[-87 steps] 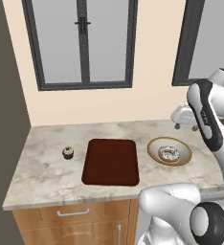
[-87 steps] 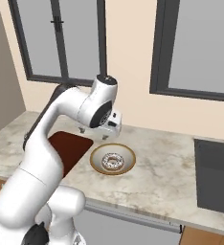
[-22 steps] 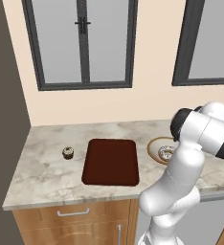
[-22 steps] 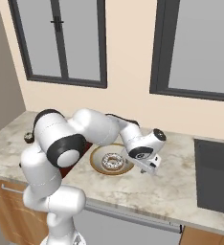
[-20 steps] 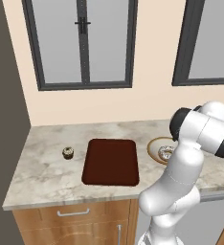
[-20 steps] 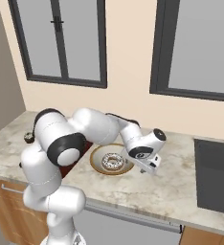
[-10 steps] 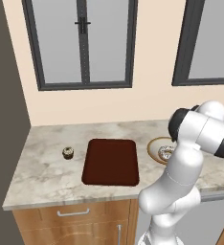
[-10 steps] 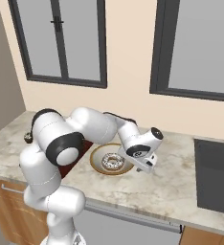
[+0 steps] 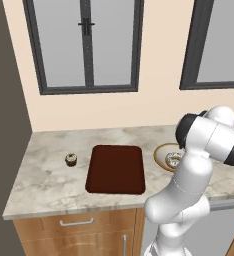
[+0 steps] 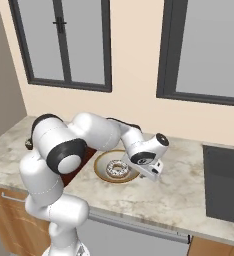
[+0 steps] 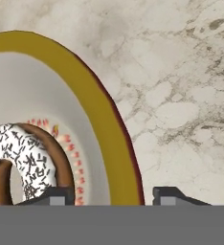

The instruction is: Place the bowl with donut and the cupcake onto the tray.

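The bowl (image 10: 105, 162), cream inside with a golden rim (image 11: 97, 107), sits on the counter right of the tray (image 9: 115, 169). The speckled donut (image 11: 25, 160) lies in it, also seen as the donut (image 10: 120, 169). My gripper (image 11: 113, 197) reaches down at the bowl's right edge (image 10: 151, 172). Its fingertips (image 11: 59, 196) stand apart on either side of the rim, one inside the bowl and one over the counter, with small gaps showing. The cupcake (image 9: 71, 160) stands left of the tray. My arm hides part of the bowl (image 9: 163, 152).
A marble counter (image 9: 49, 185) runs under two windows, with a wall on the left. The black sink (image 10: 224, 185) lies to the right of the bowl. Open counter lies between the bowl and the sink.
The hand has shifted only slightly at the bowl's right rim over the last second. Bowl, donut, cupcake and tray have stayed in place.
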